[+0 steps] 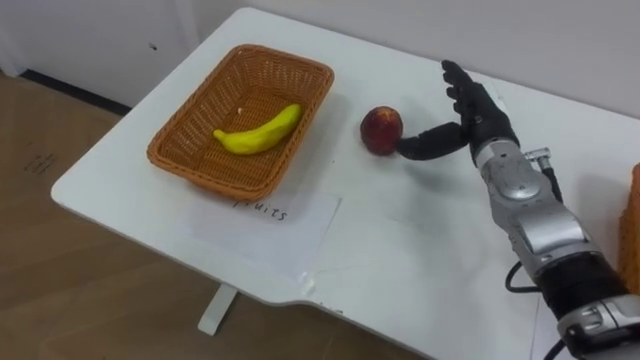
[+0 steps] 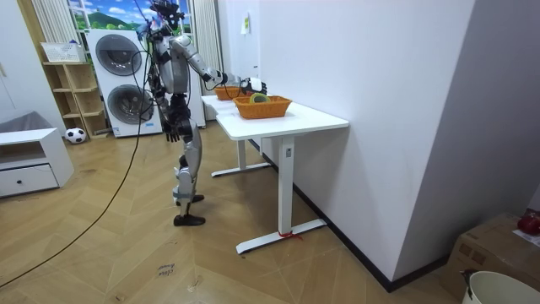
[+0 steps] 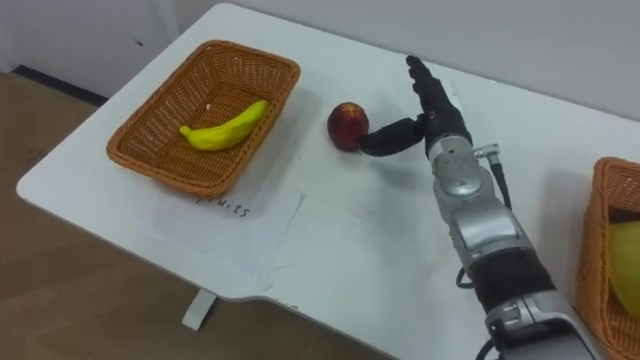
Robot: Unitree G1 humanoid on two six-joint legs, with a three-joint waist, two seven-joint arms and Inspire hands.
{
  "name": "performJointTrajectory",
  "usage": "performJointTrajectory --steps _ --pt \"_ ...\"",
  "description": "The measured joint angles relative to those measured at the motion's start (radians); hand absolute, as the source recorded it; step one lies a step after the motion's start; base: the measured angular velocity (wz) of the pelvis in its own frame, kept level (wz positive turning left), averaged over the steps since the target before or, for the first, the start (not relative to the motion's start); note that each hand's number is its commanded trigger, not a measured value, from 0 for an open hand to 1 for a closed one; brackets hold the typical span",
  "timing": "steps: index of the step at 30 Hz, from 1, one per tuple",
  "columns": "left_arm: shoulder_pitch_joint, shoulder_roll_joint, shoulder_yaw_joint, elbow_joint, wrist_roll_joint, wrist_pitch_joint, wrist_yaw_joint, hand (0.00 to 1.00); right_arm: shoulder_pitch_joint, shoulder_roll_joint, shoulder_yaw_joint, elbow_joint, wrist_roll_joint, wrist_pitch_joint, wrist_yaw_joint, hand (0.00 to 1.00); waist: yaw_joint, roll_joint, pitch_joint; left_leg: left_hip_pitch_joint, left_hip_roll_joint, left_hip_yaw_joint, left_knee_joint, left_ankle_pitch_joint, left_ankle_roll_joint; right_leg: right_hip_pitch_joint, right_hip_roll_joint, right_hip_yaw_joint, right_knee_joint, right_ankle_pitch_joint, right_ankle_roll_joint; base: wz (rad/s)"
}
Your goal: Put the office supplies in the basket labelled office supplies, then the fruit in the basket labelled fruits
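A red apple [image 1: 381, 129] lies on the white table [image 1: 420, 250], just right of a wicker basket [image 1: 200, 165] that holds a yellow banana [image 1: 258, 130]. My right hand [image 1: 478, 115] stands on edge to the right of the apple. Its fingers are straight and point away from me, and its thumb reaches left and touches the apple's side. The hand is open and holds nothing. In the room view I stand at the table's long side, my right arm stretched over it and my left hand [image 2: 173, 131] hanging by my hip.
A paper label [image 1: 265, 220] lies in front of the fruit basket. A second wicker basket [image 3: 600, 250] sits at the table's right end with a yellow-green roll of tape inside. The table's front edge runs close below the label. A washing machine [image 2: 118, 80] stands behind me.
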Motion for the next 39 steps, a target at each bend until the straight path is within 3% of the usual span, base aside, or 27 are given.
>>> performJointTrajectory --steps 8,19,29,34,39 --pt "-0.001 0.002 0.001 0.002 0.0 -0.013 0.0 0.0 0.0 0.001 0.001 -0.045 -0.037 -0.012 0.036 0.0 0.004 -0.015 0.0087 -0.002 0.0 0.0 0.001 0.0 0.0 -0.001 0.001 0.002 0.0 0.0 0.0 0.0" --pt "0.0 0.002 0.001 0.001 0.001 -0.021 -0.004 0.0 0.0 0.002 0.001 -0.045 -0.068 -0.017 0.051 0.0 0.028 -0.016 0.0085 -0.005 0.0 -0.002 -0.001 0.0 0.0 -0.003 0.001 -0.004 0.0 0.0 0.0 0.01" --pt "0.002 0.003 0.001 0.001 0.0 -0.019 -0.006 0.0 0.0 0.001 0.001 -0.045 -0.067 -0.017 0.055 0.0 0.027 -0.013 0.0075 -0.01 -0.001 -0.014 0.001 0.0 0.0 -0.003 0.001 -0.009 0.0 0.0 0.0 0.03" --pt "0.002 0.003 0.0 0.009 -0.001 -0.02 -0.009 0.0 0.0 0.0 0.018 -0.023 -0.067 -0.017 0.053 0.0 0.027 -0.011 0.0087 -0.01 -0.002 -0.018 0.001 0.0 0.0 0.002 0.001 -0.024 0.0 0.0 0.0 0.03" --pt "0.002 0.004 -0.022 0.01 -0.02 -0.021 -0.022 0.0 -0.002 0.001 0.035 0.035 -0.063 -0.022 0.053 0.0 0.024 -0.001 0.0132 -0.027 -0.002 -0.026 0.013 0.0 0.0 -0.002 -0.001 -0.07 0.0 0.0 0.0 0.07"
